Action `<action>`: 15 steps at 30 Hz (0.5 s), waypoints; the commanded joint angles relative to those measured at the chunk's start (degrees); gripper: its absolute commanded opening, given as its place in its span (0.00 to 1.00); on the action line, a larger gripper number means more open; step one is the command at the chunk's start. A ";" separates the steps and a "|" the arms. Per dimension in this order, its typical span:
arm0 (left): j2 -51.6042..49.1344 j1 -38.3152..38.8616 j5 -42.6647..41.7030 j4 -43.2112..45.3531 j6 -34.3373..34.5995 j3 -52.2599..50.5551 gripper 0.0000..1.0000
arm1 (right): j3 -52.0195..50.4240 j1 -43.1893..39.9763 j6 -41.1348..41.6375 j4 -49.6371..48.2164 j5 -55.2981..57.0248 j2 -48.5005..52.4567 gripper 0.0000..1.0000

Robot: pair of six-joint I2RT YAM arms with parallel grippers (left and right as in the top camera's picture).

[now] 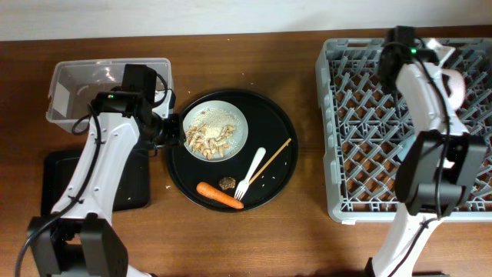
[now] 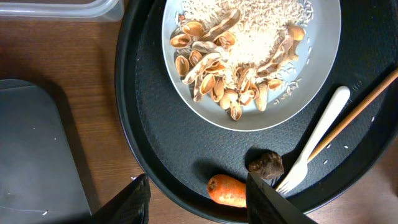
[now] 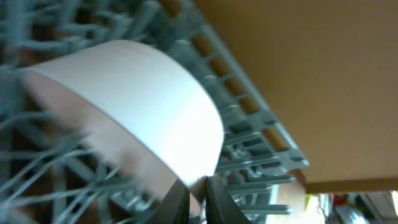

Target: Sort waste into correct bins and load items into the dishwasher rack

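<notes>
Clear plastic rectangular tub (image 1: 108, 85) sits top left with one white label (image 1: 58, 94) on its end; whatever is printed there is too small to read. Shallow black rectangular tray (image 1: 127, 185) lies just below it, mostly hidden under the left arm. That makes 2 bins.

Large round black tray (image 1: 280, 127) holds:
- 1 white plate (image 2: 311, 68), top edge cut off in the wrist view
- beige grainy food scraps (image 2: 230, 62) piled on the plate, shells and grains, too many to count
- 1 white fork (image 2: 318, 137)
- 1 thin wooden stick (image 2: 357, 109) beside the fork
- 1 small orange carrot (image 2: 227, 190)
- 1 small brown lump (image 2: 266, 165) touching the fork tines

Left gripper (image 2: 198, 193) hangs over the round tray's near rim, fingers partly open, nothing between them.

Large square grey plastic rack (image 1: 361, 115) fills the right side. Right gripper (image 3: 194, 190) is pinched onto the wall of 1 pale pink cup (image 3: 124, 106), tipped on its side over the rack's far right corner. That wrist view is blurred, so contact with the pegs is unclear.
</notes>
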State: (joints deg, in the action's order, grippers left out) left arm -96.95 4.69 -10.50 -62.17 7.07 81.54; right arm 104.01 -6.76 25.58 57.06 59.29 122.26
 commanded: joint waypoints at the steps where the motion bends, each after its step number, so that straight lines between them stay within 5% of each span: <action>1: 1.40 0.02 -0.66 -0.04 -0.31 -0.07 0.49 | 0.02 1.97 0.85 2.36 -7.80 0.92 0.20; 3: 1.40 0.02 -0.66 0.00 -0.28 -0.07 0.49 | 0.02 2.64 0.85 5.11 -13.68 0.92 0.30; 4: 1.40 0.02 -0.66 -0.02 -0.31 -0.07 0.49 | 0.02 2.75 0.85 7.32 -17.16 0.90 0.91; 5: 1.40 0.02 -0.66 -0.02 -0.31 -0.07 0.49 | 0.04 2.91 0.87 9.38 -18.95 0.46 0.99; 8: 1.40 0.02 -0.63 -0.04 -0.31 -0.07 0.50 | 0.20 2.95 0.85 11.30 -25.70 -8.85 0.99; 9: 1.40 0.02 -0.63 -0.04 -0.31 -0.07 0.58 | 0.20 2.95 -0.52 11.43 -33.42 -15.04 0.99; 12: 1.40 0.02 -0.63 -0.04 -0.31 -0.07 0.61 | 0.17 4.39 -13.90 14.86 -69.83 -23.56 0.99; 15: 1.40 0.02 -0.63 -0.02 -0.31 -0.35 0.62 | -2.80 12.13 -14.84 16.96 -72.37 -23.21 0.99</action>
State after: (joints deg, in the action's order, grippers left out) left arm -96.95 4.69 -10.50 -62.17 7.07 81.54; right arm 103.81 0.40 12.97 74.59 -6.74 98.02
